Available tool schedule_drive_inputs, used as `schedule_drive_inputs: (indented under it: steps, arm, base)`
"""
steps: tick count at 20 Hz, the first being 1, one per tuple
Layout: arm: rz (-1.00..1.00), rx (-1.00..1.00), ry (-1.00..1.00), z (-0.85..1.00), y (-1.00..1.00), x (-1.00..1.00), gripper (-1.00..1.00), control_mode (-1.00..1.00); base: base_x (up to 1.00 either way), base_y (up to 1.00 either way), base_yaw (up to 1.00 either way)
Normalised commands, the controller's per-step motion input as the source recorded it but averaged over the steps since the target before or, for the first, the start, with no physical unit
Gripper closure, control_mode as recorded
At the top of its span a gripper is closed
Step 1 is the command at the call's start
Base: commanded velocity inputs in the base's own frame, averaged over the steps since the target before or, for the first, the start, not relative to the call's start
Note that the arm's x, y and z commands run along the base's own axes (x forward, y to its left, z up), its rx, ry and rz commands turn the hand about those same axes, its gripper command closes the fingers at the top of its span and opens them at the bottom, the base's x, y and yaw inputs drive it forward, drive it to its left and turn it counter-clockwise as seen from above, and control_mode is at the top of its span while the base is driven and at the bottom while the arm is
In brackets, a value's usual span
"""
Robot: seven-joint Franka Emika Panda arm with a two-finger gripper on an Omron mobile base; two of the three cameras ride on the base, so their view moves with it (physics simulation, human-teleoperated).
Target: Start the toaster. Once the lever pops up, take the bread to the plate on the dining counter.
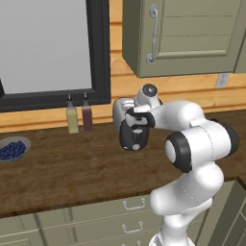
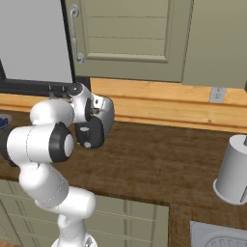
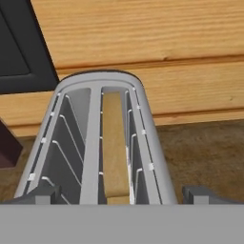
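Note:
The silver-grey toaster [image 1: 129,126] with its black end panel stands on the dark wood counter against the wall, also seen as the toaster [image 2: 100,118]. In the hand view I look down along the toaster [image 3: 153,147] from just above. The bread [image 3: 114,143], a pale tan slice, sits sunk in the right-hand slot. The left-hand slot shows bare wire guides. My gripper [image 3: 119,195] hangs over the near end of the toaster, open, its fingertips [image 3: 40,195] wide apart on either side of the body and holding nothing. The plate and the dining counter are out of view.
Two bottles [image 1: 72,119] [image 1: 87,116] stand left of the toaster under the dark-framed window. A bowl of blueberries [image 1: 13,149] sits at the far left. A grey cylinder [image 2: 235,169] and a sink corner [image 2: 219,236] lie right. Wall cabinets [image 1: 182,33] hang overhead.

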Motion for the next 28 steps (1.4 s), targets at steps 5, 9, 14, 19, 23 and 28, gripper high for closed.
schedule_drive_inputs:
  steps: [5,9,14,19,23,28]
  arm:
    - [0.00,0.00,0.00,0.00,0.00,-0.10,-1.00,-1.00]
    - [0.00,0.00,0.00,-0.01,0.00,0.00,-1.00,-1.00]
    - [0.00,0.00,0.00,-0.03,0.00,0.08,-1.00,-1.00]
    - [0.00,0.00,0.00,-0.20,0.01,0.06,-1.00,-1.00]
    - [0.00,0.00,0.00,-0.25,0.06,0.17,-1.00,-1.00]
    - [0.00,0.00,0.00,-0.08,0.08,0.26,-1.00,-1.00]
  base:
    - [0.00,0.00,0.00]
    - [0.00,0.00,0.00]
    - [0.00,0.00,0.00]
    - [0.00,0.00,0.00]
    - [0.00,0.00,0.00]
    - [0.00,0.00,0.00]
